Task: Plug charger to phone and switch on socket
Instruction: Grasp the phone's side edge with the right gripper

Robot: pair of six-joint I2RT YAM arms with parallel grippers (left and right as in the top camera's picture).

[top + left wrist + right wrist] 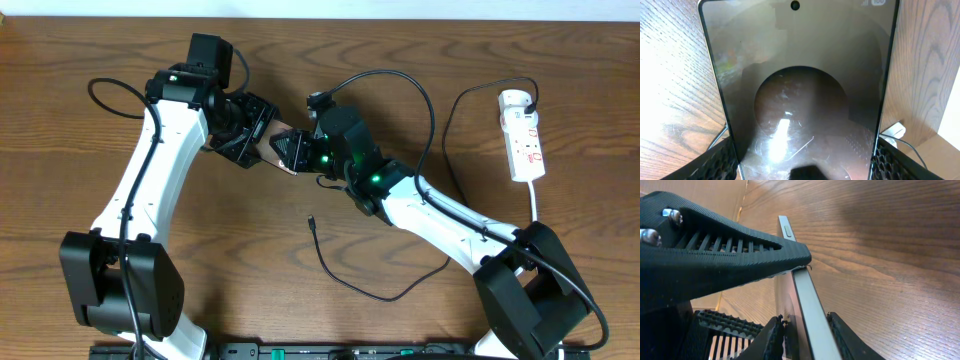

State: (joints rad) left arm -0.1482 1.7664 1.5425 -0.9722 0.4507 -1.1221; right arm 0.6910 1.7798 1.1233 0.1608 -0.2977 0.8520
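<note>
Nearest the arm bases, a long thin black charger cable [385, 297] is seen curving loose across the brown wooden desk [80, 190]. Its small black connector tip [311, 220] lies free on the wood, apart from the phone and from both grippers.

Beyond it, at mid-desk, the flat, glossy, dark grey-brown phone [274, 150] is held by the left arm and appears raised off the wood. The left gripper [248, 140] is clamped across the phone's width; in the left wrist view its black ribbed fingers [720, 162] are pressed to both long edges of the glass. The right gripper [296, 150] is closing on the opposite end, where the phone's thin metal edge is not yet pinched between two black pads [771, 335].

Farthest off, toward the right, the narrow white power-strip socket [524, 135] with red markings lies flat. A thin black lead leaves its far end. The position of its switch cannot be read.

No step is judged complete. The phone is only being steadied. The connector is yet to be picked up and inserted, which calls for one gripper to be free, and the switch is yet to be pressed.
</note>
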